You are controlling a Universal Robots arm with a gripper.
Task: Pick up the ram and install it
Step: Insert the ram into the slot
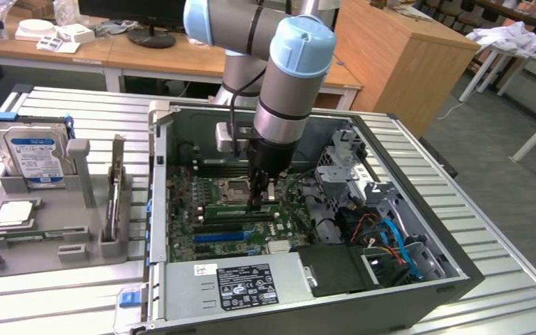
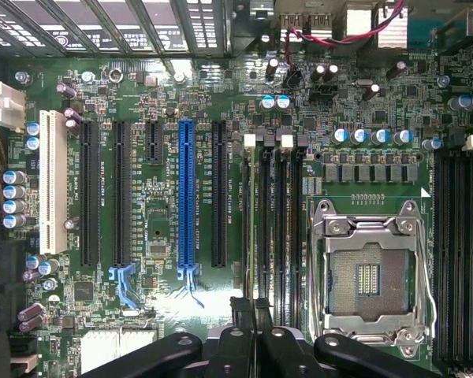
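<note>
The ram (image 1: 235, 207) is a thin green stick lying lengthwise along the memory slots (image 2: 272, 228) of the motherboard (image 2: 158, 157), inside the open computer case (image 1: 454, 269). My gripper (image 1: 264, 201) reaches straight down into the case, beside the processor socket (image 2: 368, 272). Its black fingers stand close together on the stick's top edge near one end. In the wrist view the gripper (image 2: 252, 315) sits over the slot row. How deep the stick sits in its slot is hidden.
A grey tray (image 1: 26, 251) at the exterior view's left holds a silver hard drive (image 1: 33, 157), a square processor chip (image 1: 15, 213) and an upright holder (image 1: 117, 188). The power supply (image 1: 240, 286), drive cage (image 1: 343, 167) and blue cables (image 1: 393, 241) crowd the case.
</note>
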